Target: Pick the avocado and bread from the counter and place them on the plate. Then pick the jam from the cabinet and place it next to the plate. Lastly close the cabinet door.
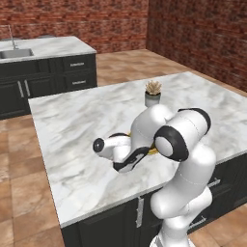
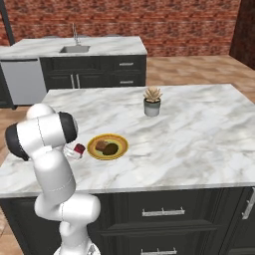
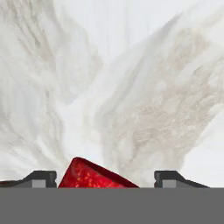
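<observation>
Marble bench [image 2: 199, 134] with the plate [image 2: 121, 143] near its front left part in the right base view. On the plate lie the bread [image 2: 101, 145] and the avocado [image 2: 111, 148], side by side and touching or nearly so, the bread on the left. The jam [image 2: 79, 149] stands on the bench just left of the plate, partly hidden by the arm. In the hand view the jam [image 3: 94, 176] sits between the two fingertips [image 3: 43, 178] of the end effector [image 3: 106, 179], closer to the left tip, with bare marble showing between the jar and the right tip; the end effector is released, jaws spread wider than the jar. A potted plant [image 2: 152, 102] stands farther back on the bench, well apart from the plate. A second counter with a sink [image 2: 74, 49] stands before the brick wall.
</observation>
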